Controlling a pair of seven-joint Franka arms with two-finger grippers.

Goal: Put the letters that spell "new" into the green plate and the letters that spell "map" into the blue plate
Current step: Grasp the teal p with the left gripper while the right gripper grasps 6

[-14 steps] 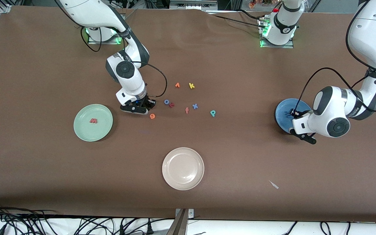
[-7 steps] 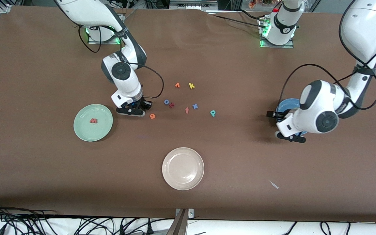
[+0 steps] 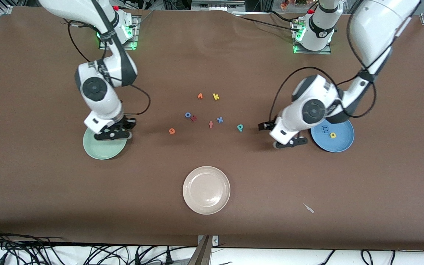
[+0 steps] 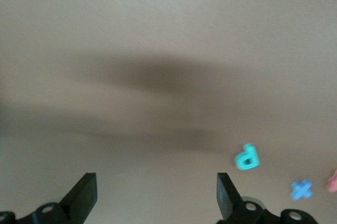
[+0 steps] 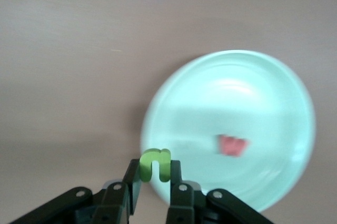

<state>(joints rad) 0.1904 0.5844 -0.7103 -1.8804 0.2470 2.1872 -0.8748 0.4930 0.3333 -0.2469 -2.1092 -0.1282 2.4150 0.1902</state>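
Note:
My right gripper (image 3: 112,133) hangs over the edge of the green plate (image 3: 101,150), shut on the green "n" (image 5: 147,164). In the right wrist view the gripper (image 5: 154,174) pinches the "n" upright, and the red-pink "w" (image 5: 233,145) lies in the green plate (image 5: 237,92). The orange "e" (image 3: 172,130) rests on the table. A blue "m" (image 3: 325,129) and a yellow "a" (image 3: 332,135) lie in the blue plate (image 3: 341,144). My left gripper (image 3: 283,141) is open and empty (image 4: 156,183), over the table between the blue plate and the teal "p" (image 3: 240,127) (image 4: 246,156).
Loose letters lie mid-table: orange angular letter (image 3: 200,96), yellow "k" (image 3: 216,96), blue "o" (image 3: 188,115), a red letter (image 3: 194,118), salmon "f" (image 3: 211,124), blue "x" (image 3: 219,119). A cream-white plate (image 3: 206,200) sits nearer the front camera.
My right arm carried the "n" from the letter cluster to the green plate. My left gripper opened and moved off the blue plate toward the "p".

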